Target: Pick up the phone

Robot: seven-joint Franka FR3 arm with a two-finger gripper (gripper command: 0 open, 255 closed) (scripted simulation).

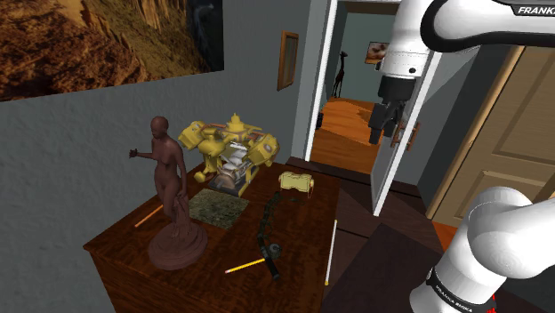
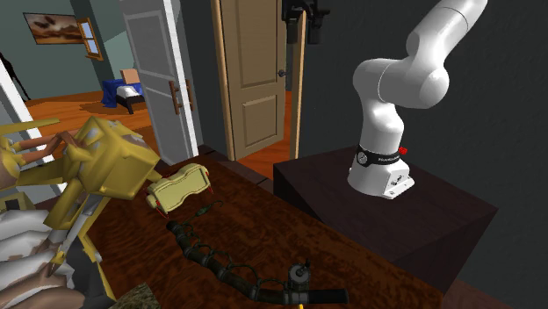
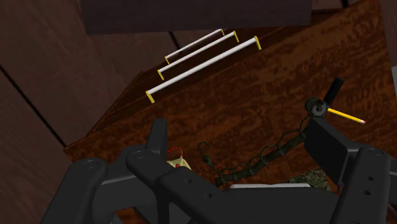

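Observation:
The phone point(image 1: 296, 182) is a small cream-yellow boxy thing lying on the dark wooden table point(image 1: 302, 267), near its far corner by the doorway. In the second exterior view the phone point(image 2: 180, 187) lies just past the yellow machine model. My black gripper point(image 1: 388, 133) hangs high in the air, well above and to the shoulder view's right of the phone, in front of the white door. It is open, with nothing between its fingers. In the wrist view the gripper point(image 3: 242, 140) looks down at the table, and a sliver of the phone point(image 3: 180, 163) peeks out by one finger.
A brown figure statue point(image 1: 169, 196), a yellow machine model point(image 1: 227, 147) and a mottled green tile point(image 1: 216, 206) stand on the table. A dark chain-like object point(image 1: 267, 233) and a yellow pencil point(image 1: 245, 266) lie near the front. White rods point(image 3: 203, 63) line the table's edge.

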